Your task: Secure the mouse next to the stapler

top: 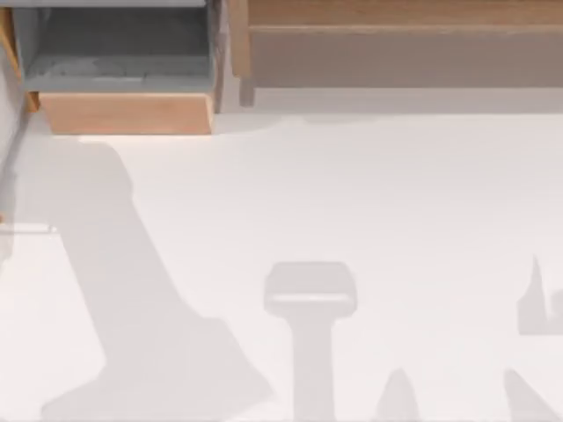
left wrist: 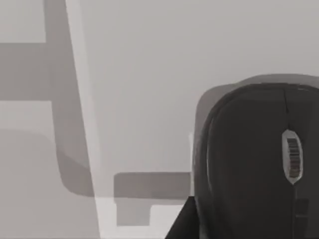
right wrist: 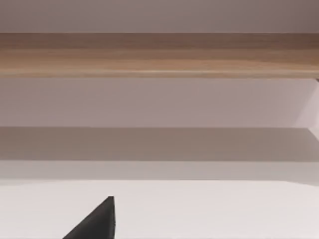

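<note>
A black mouse point(left wrist: 249, 164) with a grey scroll wheel lies close under my left wrist camera, on the white surface. A dark corner of my left gripper point(left wrist: 183, 223) sits right beside the mouse's edge; I cannot tell if it touches. In the right wrist view a black wedge of my right gripper point(right wrist: 97, 221) pokes in over the white table, facing a wooden ledge point(right wrist: 159, 55). The stapler is out of view.
An open wooden box with a grey inside point(top: 123, 112) stands at the table's back left. A long wooden shelf point(top: 396, 35) runs along the back right. Grey arm shadows fall across the white table point(top: 352, 176) at the front.
</note>
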Controlling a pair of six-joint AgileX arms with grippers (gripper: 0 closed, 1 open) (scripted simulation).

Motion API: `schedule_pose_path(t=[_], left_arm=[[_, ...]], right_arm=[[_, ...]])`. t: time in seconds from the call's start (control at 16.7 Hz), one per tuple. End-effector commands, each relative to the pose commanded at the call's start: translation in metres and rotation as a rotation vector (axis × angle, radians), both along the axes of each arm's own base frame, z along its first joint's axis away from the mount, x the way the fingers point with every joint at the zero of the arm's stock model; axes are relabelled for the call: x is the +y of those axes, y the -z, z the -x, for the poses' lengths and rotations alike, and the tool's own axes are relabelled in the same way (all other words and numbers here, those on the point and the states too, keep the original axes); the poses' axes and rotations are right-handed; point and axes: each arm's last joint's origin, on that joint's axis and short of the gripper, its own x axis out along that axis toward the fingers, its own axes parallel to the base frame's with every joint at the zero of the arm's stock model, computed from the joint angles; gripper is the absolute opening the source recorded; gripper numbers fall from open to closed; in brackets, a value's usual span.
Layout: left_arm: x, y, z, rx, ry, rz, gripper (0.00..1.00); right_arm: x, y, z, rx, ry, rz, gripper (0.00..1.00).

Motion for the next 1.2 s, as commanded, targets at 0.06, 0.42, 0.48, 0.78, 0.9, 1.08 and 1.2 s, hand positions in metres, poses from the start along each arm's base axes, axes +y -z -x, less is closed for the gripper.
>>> schedule_pose_path(t=[0.06, 0.42, 0.48, 0.78, 0.9, 1.08, 1.2], left_arm=[[0.0, 0.0, 0.0, 0.0, 0.0, 0.0, 0.0], [0.003, -0.019, 0.005, -0.02, -0.012, -0.006, 0.0], [0.003, -0.027, 0.008, -0.024, -0.017, -0.006, 0.0], [-0.005, -0.086, 0.03, -0.112, -0.039, -0.04, 0.0], [-0.011, -0.116, 0.043, -0.171, -0.046, -0.063, 0.0], [-0.02, -0.151, 0.068, -0.237, -0.062, -0.092, 0.0], [-0.025, -0.165, 0.087, -0.256, -0.077, -0.105, 0.0]], right_arm=[[0.0, 0.0, 0.0, 0.0, 0.0, 0.0, 1.0], [0.0, 0.0, 0.0, 0.0, 0.0, 0.0, 1.0], [0.0, 0.0, 0.0, 0.0, 0.0, 0.0, 1.0], [0.0, 0.0, 0.0, 0.0, 0.0, 0.0, 1.0], [0.0, 0.0, 0.0, 0.0, 0.0, 0.0, 1.0], [0.0, 0.0, 0.0, 0.0, 0.0, 0.0, 1.0], [0.0, 0.0, 0.0, 0.0, 0.0, 0.0, 1.0]])
